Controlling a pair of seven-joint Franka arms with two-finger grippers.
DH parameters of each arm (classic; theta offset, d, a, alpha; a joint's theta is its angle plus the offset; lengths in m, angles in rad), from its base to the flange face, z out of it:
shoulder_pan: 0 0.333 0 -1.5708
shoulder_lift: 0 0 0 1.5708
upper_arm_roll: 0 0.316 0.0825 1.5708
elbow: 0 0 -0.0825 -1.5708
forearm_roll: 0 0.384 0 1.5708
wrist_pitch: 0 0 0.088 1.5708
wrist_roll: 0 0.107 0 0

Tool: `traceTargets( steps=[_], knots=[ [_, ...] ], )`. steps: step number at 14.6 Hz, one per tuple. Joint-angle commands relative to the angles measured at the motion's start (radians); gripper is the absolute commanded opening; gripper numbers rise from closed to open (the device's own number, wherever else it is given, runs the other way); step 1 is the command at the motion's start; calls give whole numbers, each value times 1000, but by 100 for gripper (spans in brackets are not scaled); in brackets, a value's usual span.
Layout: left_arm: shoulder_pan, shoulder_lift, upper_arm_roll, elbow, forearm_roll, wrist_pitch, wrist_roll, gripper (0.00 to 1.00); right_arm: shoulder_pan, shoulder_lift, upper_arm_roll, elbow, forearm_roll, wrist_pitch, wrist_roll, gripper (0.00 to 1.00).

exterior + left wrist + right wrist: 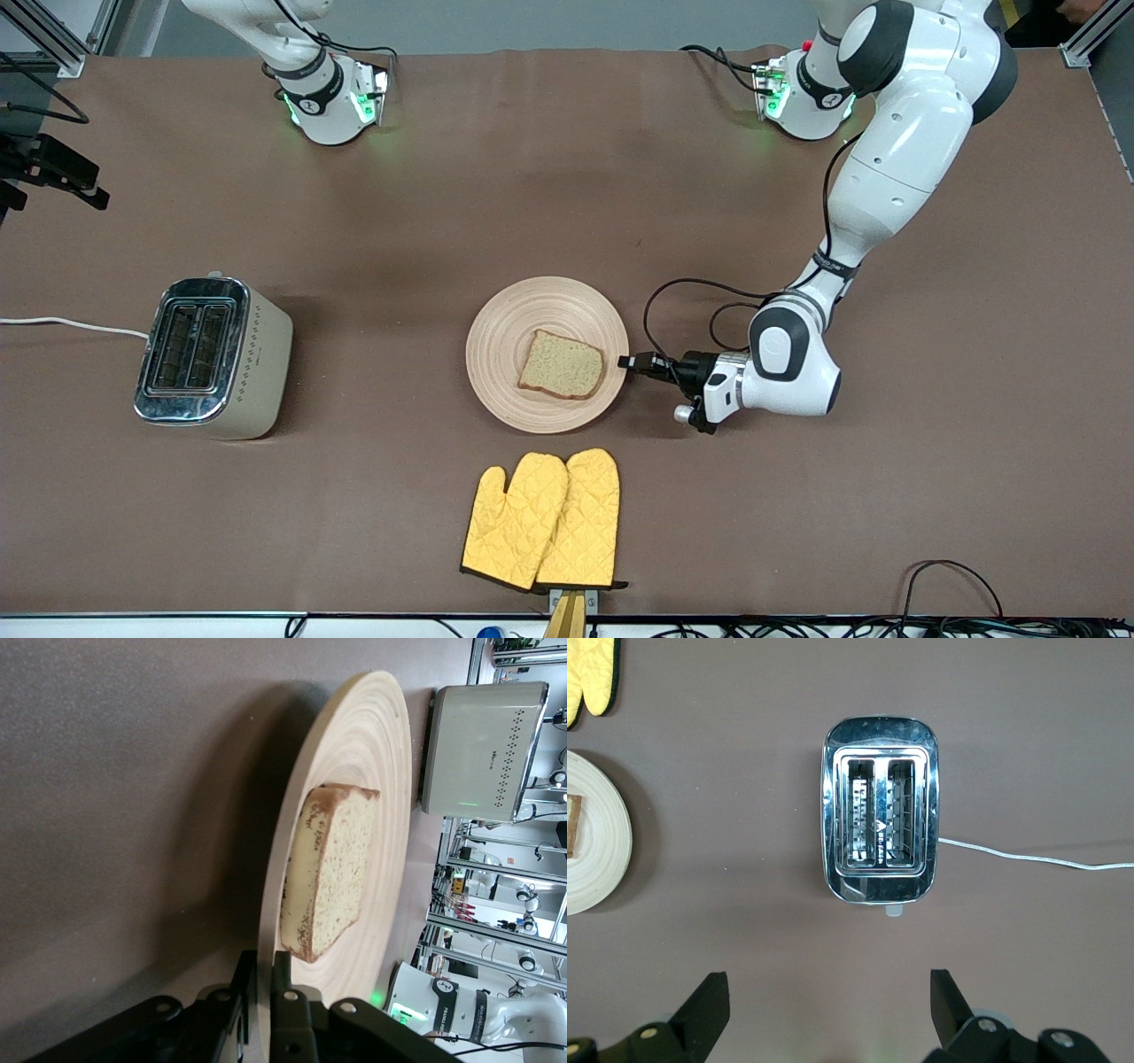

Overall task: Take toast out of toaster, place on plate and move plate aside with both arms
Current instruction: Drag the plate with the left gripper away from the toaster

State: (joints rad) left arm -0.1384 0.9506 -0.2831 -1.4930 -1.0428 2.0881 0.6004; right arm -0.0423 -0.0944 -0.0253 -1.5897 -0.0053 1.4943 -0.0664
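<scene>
The round wooden plate [509, 354] lies mid-table with the toast [562, 365] flat on it, on the part toward the left arm's end. My left gripper [627, 361] lies low at the plate's rim on that side. In the left wrist view the plate [372, 771] and the toast [341, 868] show edge-on, and my left gripper [264, 970] is shut on the plate's rim, one finger above and one below. My right gripper [830, 992] is open and empty, high over the table by the toaster [880, 822]. It is partly out of the front view, at the left edge.
The chrome-topped toaster [211, 357] with two empty slots stands toward the right arm's end, its white cord running off the table. A pair of yellow oven mitts [545, 521] lies nearer the front camera than the plate. Black cables loop by the left arm's wrist.
</scene>
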Motion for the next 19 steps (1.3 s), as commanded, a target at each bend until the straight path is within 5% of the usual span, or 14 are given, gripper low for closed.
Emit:
traceTargets(
  steps=[1, 9, 13, 19],
  knots=[
    [-10, -1, -1, 16, -36, 13, 9, 0, -14, 5, 18, 14, -10, -17, -6, 100],
    [97, -231, 4, -1, -16, -8, -105, 0, -11, 5, 18, 13, -8, -19, 2, 100],
    [261, -314, 5, -52, 36, -69, -140, 0, -11, 5, 18, 13, -8, -22, 2, 100],
    [512, -309, 4, -50, 185, -230, -114, 0, -11, 5, 18, 13, -8, -26, 2, 100]
  ],
)
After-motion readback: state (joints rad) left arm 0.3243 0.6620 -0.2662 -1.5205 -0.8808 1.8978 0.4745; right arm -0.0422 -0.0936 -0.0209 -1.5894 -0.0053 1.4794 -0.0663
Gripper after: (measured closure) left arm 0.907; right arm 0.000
